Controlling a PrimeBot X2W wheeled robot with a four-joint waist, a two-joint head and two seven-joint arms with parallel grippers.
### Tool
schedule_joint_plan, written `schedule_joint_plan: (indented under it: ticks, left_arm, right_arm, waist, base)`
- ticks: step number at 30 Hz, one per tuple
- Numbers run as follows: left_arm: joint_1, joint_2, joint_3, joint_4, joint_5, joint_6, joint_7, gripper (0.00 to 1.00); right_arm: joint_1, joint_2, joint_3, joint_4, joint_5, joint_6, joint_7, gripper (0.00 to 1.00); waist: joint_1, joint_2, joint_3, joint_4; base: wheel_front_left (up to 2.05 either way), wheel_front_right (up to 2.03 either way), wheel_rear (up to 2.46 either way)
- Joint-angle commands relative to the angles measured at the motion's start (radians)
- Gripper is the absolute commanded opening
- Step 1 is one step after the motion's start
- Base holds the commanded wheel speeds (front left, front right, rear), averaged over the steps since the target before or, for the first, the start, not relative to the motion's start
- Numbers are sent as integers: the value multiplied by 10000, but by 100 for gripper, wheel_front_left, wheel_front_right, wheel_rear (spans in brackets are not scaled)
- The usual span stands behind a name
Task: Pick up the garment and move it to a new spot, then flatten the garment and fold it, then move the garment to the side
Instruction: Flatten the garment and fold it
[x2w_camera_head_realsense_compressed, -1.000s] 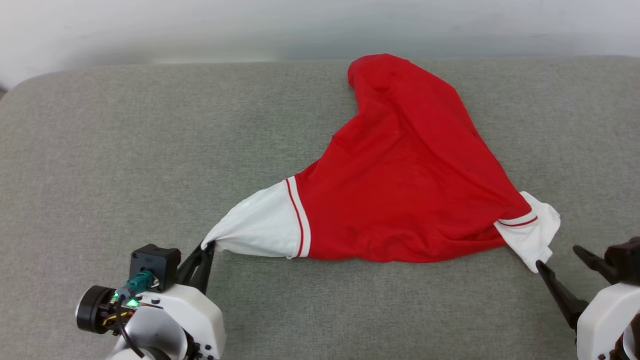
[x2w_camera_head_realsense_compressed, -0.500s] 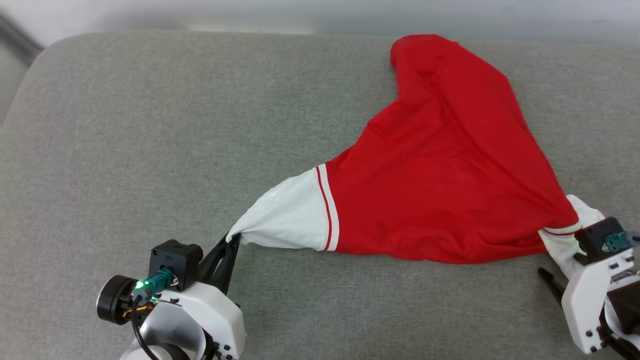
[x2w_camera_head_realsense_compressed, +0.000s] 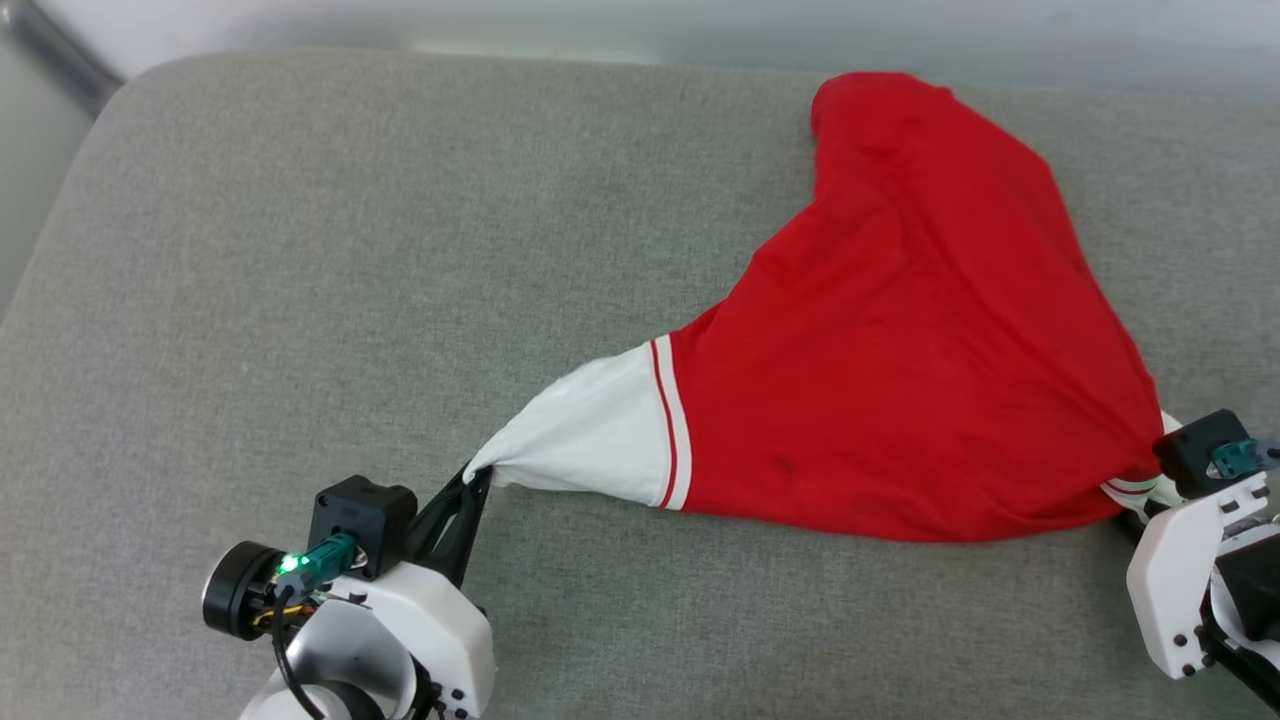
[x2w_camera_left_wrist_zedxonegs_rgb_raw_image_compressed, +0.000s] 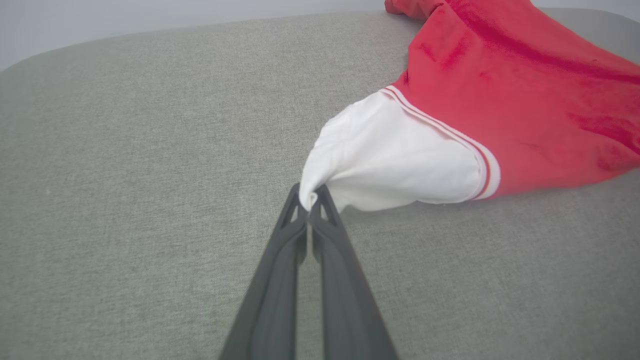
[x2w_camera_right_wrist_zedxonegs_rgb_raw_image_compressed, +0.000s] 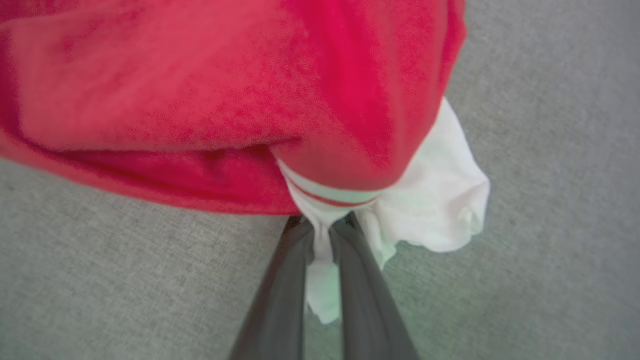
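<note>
The garment is a red shirt with white sleeves and striped trim, lying plain side up on the grey cushion. My left gripper is shut on the tip of its left white sleeve, which is pulled taut toward me. In the left wrist view the fingertips pinch that sleeve's corner. My right gripper is shut on the bunched right sleeve, white cloth squeezed between its fingers. In the head view that gripper's body covers most of the sleeve.
The cushion's rounded left corner and a strip of floor show at the upper left. A pale wall runs behind the cushion's far edge. Bare grey fabric spreads left of the garment.
My right gripper moved onto the right sleeve and closed on it; a second ago it stood open beside it. The camera turned, shifting the scene rightward. The left grip is unchanged.
</note>
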Motion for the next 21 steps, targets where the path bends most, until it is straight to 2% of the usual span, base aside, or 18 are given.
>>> schedule_joint_plan:
  ticks: [1, 8, 16, 21]
  left_arm:
    - [55, 72, 42, 14, -11, -17, -73, 0]
    - [461, 449, 360, -209, -88, 116, -162, 0]
    - [791, 990, 945, -1018, -153, 277, -112, 0]
    - [499, 1465, 1713, -1982, -271, 400, -258, 0]
  right_arm:
    - [197, -97, 156, 258, 104, -7, 81, 0]
    - [164, -591, -109, -1098, 1344, -7, 149, 0]
    - [-171, -1560, -307, -3174, 2924, -7, 1332, 0]
    - [-955, -1832, -837, -4355, 4082, -7, 2097, 0]
  waist:
    - [0, 0, -170, -108]
    - [0, 0, -1076, -630]
    - [0, 0, -1981, -1182]
    - [0, 0, -2610, -1435]
  base:
    - [0, 0, 0]
    - [0, 0, 0]
    - [0, 0, 0]
    - [0, 0, 0]
